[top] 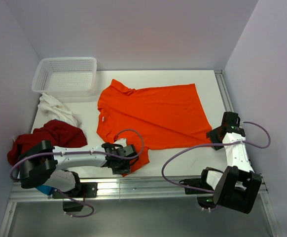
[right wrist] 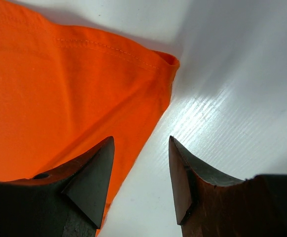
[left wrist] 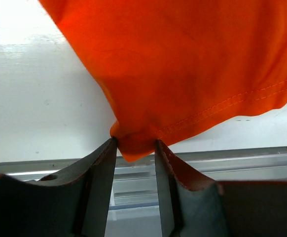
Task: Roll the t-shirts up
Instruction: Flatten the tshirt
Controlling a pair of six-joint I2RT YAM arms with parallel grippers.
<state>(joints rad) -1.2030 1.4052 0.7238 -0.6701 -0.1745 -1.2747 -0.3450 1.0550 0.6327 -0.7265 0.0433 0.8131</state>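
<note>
While checking grip, found left gripper (left wrist: 136, 145) closing on just the tip of the near sleeve corner of the orange t-shirt (top: 153, 116), right at the near table edge. Judged it a thin bite, with only the hem point between the fingers: likely to slip out on any firm pull.

Found right gripper (right wrist: 141, 140) spread wide, holding nothing, straddling the shirt's near-right hem edge: one finger over fabric, the other over bare table (right wrist: 232, 98), hem corner just beyond the tips. Could have closed on air or on a single layer if lowered off-line.

Saw the shirt lying spread mid-table, collar left, hem right, lightly wrinkled, not rolled yet. Expected a skewed, loose roll if pulled from the left side alone, with the right side ungripped.

Noted the near sleeve corner sitting just beside the metal rail (left wrist: 242, 158) at the near edge. Flagged a risk of snagging there, or of dragging fabric off the table.

Noted dark red t-shirt (top: 54, 136) and white t-shirt (top: 57, 108) heaped far left, near the basket (top: 37, 81), apart from the orange one. Saw little clash risk there, short of a wide left-arm swing.
</note>
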